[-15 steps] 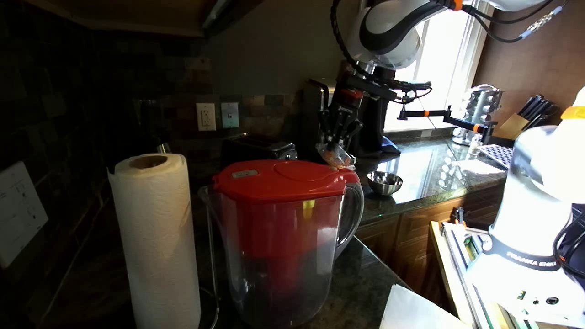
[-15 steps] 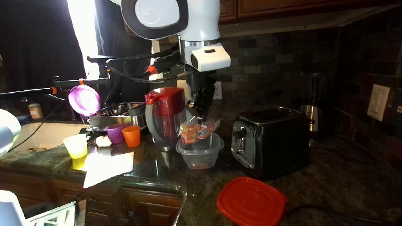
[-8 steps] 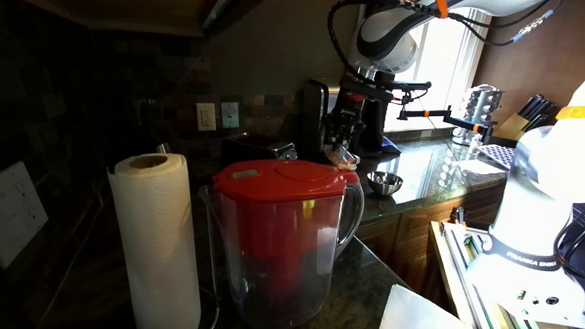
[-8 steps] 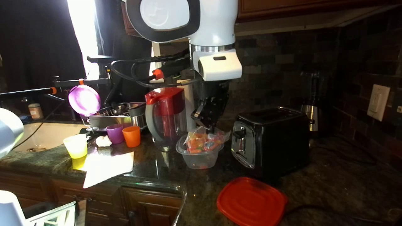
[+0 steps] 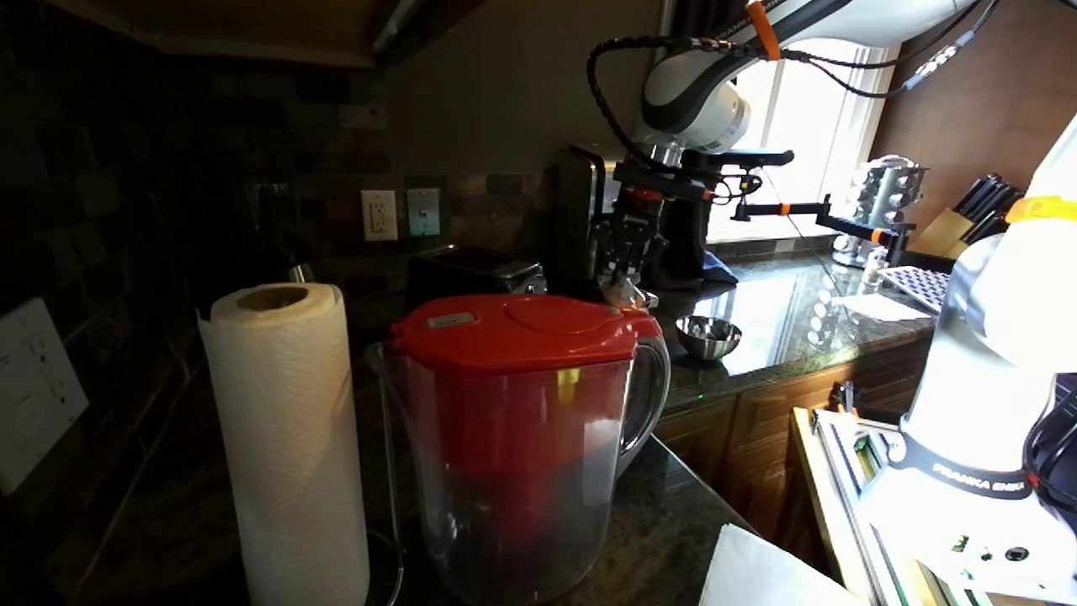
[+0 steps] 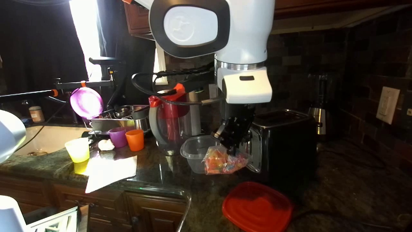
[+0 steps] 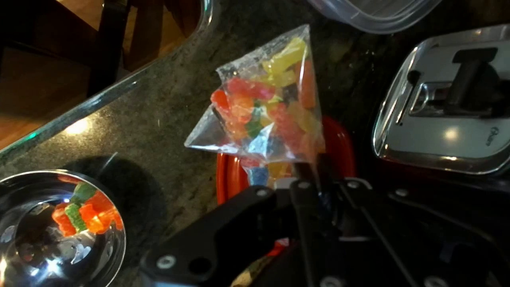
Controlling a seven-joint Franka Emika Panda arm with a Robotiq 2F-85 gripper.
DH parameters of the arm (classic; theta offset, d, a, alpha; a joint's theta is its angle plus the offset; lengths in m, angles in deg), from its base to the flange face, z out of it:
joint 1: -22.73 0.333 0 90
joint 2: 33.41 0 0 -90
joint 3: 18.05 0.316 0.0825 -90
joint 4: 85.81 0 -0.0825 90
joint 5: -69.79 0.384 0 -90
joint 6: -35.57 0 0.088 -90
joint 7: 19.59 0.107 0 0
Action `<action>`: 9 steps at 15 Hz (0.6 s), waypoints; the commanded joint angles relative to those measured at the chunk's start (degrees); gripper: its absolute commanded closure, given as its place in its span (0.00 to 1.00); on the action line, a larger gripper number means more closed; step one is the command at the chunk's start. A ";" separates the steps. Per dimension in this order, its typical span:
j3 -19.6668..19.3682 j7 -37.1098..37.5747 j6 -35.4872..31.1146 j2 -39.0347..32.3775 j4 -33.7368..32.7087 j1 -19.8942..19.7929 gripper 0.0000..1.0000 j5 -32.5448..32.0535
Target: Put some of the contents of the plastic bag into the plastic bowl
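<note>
The gripper (image 7: 316, 173) pinches the plastic bag (image 7: 261, 109); in the wrist view the plastic bowl (image 7: 370, 26) lies at two o'clock from it; tipping here could spill sweets (image 7: 289, 129) onto the counter (image 7: 159, 119); a slipping pinch could drop everything.

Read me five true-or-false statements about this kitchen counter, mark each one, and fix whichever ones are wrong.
The gripper holds the clear plastic bag of candy. True.
The clear plastic container is covered. False: it is open, and the red lid lies on the counter.
The metal bowl has pieces of candy in it. True.
The paper towel roll lies on its side. False: it stands upright.
In an exterior view, the purple cup appears between the yellow cup and the orange cup. True.
</note>
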 commanded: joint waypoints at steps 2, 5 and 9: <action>-1.78 2.10 -2.16 -5.91 -3.70 0.40 0.97 -0.47; -2.43 2.70 -4.32 -9.65 -5.40 0.69 0.97 -0.47; -3.07 2.76 -6.34 -14.01 -7.44 1.16 0.97 0.16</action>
